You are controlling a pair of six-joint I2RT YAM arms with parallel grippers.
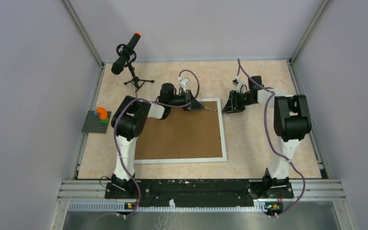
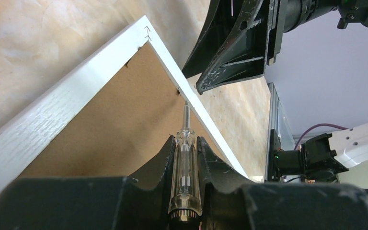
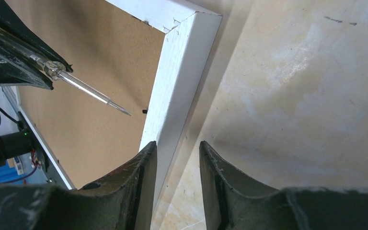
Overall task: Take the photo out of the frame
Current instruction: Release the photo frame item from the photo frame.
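Frame point(image 1: 223, 139) lay face down on the worktop point(image 1: 258, 139), brown backing board point(image 1: 182, 134) upward, so the photo was hidden beneath. Left tool point(image 2: 187, 143) was clamped on a screwdriver point(image 2: 186, 172), tip at a retaining tab point(image 2: 178, 90), evidently to pry it. Right tool point(image 3: 178, 148) hovered beside the far corner, jaws apart and holding nothing, probably ready to steady it.

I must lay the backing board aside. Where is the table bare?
Bare table between the frame and the right arm's base, and along the far wall. Crowded: frame's far right corner, with the left gripper, screwdriver and right gripper.
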